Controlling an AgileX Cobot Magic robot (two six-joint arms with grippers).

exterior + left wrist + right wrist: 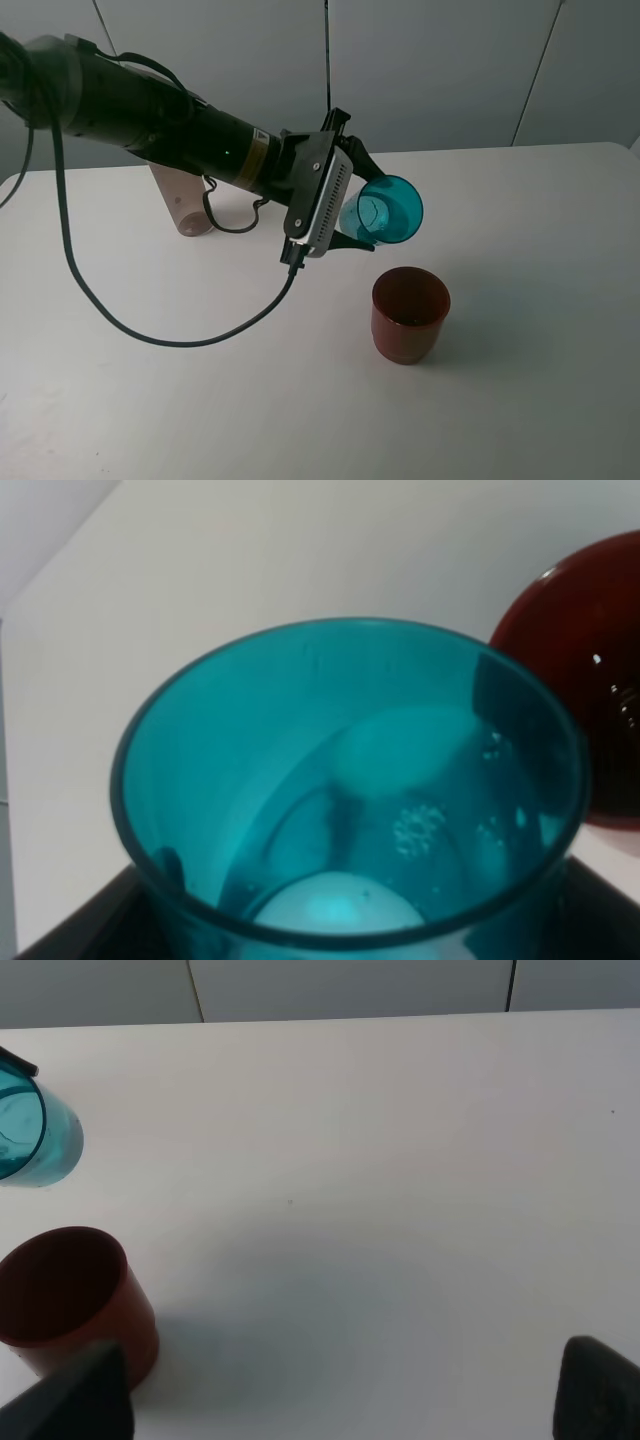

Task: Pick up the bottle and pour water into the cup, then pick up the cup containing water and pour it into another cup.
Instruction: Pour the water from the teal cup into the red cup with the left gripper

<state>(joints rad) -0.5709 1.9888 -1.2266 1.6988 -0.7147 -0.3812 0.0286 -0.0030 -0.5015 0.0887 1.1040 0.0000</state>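
My left gripper [358, 205] is shut on the teal cup [388, 210] and holds it in the air, tilted on its side with its mouth toward the right. It hangs just above and behind the dark-red cup [410, 313], which stands upright on the table. In the left wrist view the teal cup [350, 780] has a little water and bubbles inside, and the red cup [590, 680] is beyond its rim. The grey-brown bottle [180, 205] stands at the back left, partly hidden by my left arm. My right gripper [335, 1400] is open and empty, high over the table to the right of the red cup [70, 1295].
The white table [520, 400] reaches a grey wall at the back. My left arm's black cable [130, 325] loops over the table at the left. The teal cup also shows in the right wrist view [30, 1140].
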